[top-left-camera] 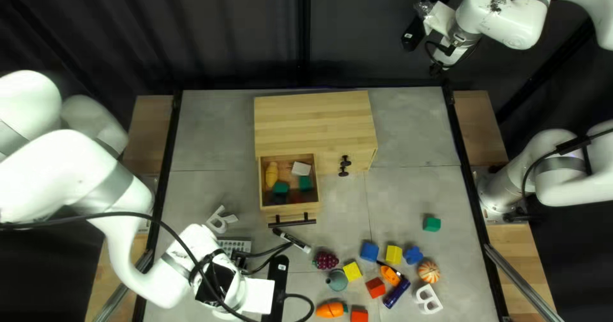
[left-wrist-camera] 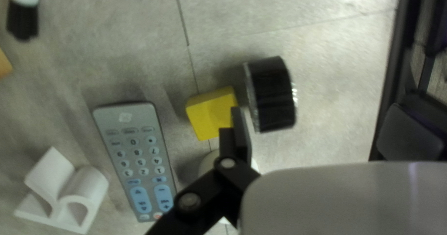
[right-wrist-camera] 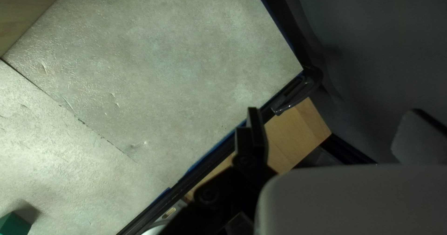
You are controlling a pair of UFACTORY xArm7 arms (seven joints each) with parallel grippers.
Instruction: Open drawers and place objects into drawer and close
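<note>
While only the top left view shows the open drawer (top-left-camera: pixel 292 211), green blocks (top-left-camera: pixel 305 183) inside, its front contents are too dark to name; grapes (top-left-camera: pixel 325 260) outside; left end effector (top-left-camera: pixel 277 290) wide, right end effector (top-left-camera: pixel 426 14) wide. Left wrist view adds yellow block (left-wrist-camera: pixel 210 114), black roll (left-wrist-camera: pixel 271 95) just beside; white thing (left-wrist-camera: pixel 208 162) partly hidden. Right wrist view: green block (right-wrist-camera: pixel 14 224) cut off.

Looked like smooth, grained wood on the cabinet (top-left-camera: pixel 313 118), and like folded, matt cloth in the curtain (top-left-camera: pixel 236 35) behind it. Showed a slightly rough finish with shiny flecks on the tabletop (right-wrist-camera: pixel 163 53) around the cabinet. Seemed smooth plastic on the remote (left-wrist-camera: pixel 135 160), in front of the cabinet and to its left.
</note>
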